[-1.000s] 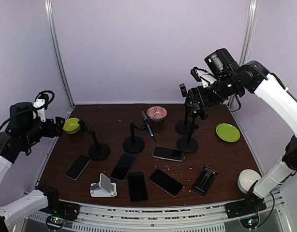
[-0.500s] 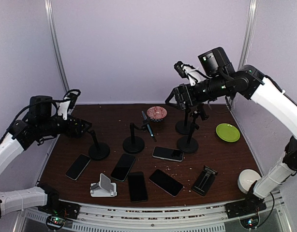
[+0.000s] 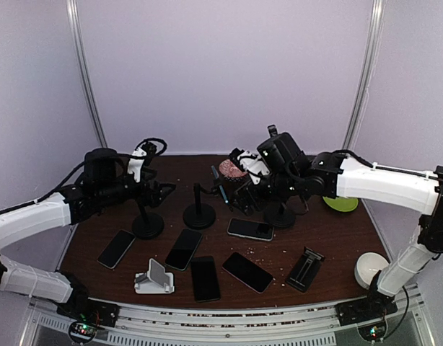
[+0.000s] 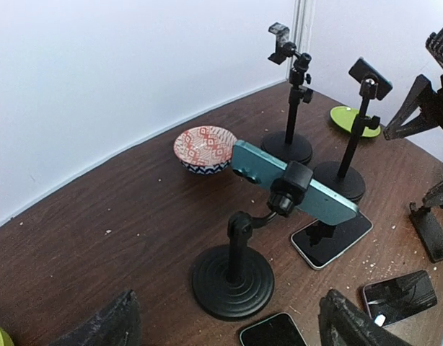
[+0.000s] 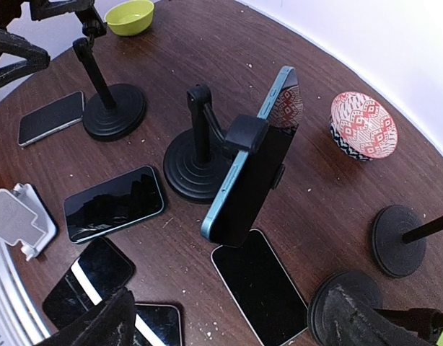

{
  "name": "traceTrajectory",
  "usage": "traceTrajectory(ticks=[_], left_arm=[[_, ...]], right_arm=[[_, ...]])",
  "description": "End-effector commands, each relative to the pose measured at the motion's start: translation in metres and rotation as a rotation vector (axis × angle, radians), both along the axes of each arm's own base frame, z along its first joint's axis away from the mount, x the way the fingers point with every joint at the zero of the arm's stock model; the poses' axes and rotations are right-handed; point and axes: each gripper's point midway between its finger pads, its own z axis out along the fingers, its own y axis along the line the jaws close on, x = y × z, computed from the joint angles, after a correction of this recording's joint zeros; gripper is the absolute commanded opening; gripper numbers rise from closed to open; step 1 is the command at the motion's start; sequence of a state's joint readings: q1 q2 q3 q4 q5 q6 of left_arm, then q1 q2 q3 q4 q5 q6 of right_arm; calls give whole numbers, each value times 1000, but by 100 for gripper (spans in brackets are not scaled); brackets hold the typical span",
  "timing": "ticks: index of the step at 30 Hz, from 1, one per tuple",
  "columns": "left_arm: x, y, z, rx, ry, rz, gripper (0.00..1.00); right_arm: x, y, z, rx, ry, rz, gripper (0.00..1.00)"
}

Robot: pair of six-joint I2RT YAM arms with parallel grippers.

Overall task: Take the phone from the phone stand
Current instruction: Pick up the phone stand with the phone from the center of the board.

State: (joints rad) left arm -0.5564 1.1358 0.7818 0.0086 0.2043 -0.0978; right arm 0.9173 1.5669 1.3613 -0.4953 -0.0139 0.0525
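- The phone point(image 5: 259, 180) is a slim slab with a pale blue edge and a dark screen; it sits tilted in the black clip of a phone stand point(image 5: 193, 170) that has a bent neck and a round ribbed base.
- From overhead the phone is just above the middle of the frame, on the dark brown surface point(image 3: 337, 238); a red patterned bowl point(image 4: 205, 148) lies beyond it and a flat phone point(image 5: 261, 288) lies under its lower end.
- The left claw point(image 3: 162, 193) is spread wide and empty; it hangs left of the stand, apart from it.
- The right claw point(image 3: 239, 198) is also spread wide and empty; it hangs just right of the phone, and contact cannot be made out.
- A second ago the left arm was drawn back at the left edge of the frame; now it reaches in towards the middle.
- The right arm was then high in the upper right by the tall stands; now it is low and close to the phone.
- The phone, its stand and the flat phones along the lower part of the frame have not shifted.
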Motion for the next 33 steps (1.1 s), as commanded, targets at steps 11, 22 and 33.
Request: traceTrajectory(ticks=[11, 22, 33], left_arm=[[7, -67, -12, 103, -308, -338, 80], [28, -106, -48, 263, -289, -435, 71], [46, -133, -70, 358, -283, -481, 59]], right_arm=[[31, 2, 34, -56, -89, -108, 93], [44, -13, 38, -45, 12, -194, 93], [39, -30, 18, -18, 81, -219, 93]])
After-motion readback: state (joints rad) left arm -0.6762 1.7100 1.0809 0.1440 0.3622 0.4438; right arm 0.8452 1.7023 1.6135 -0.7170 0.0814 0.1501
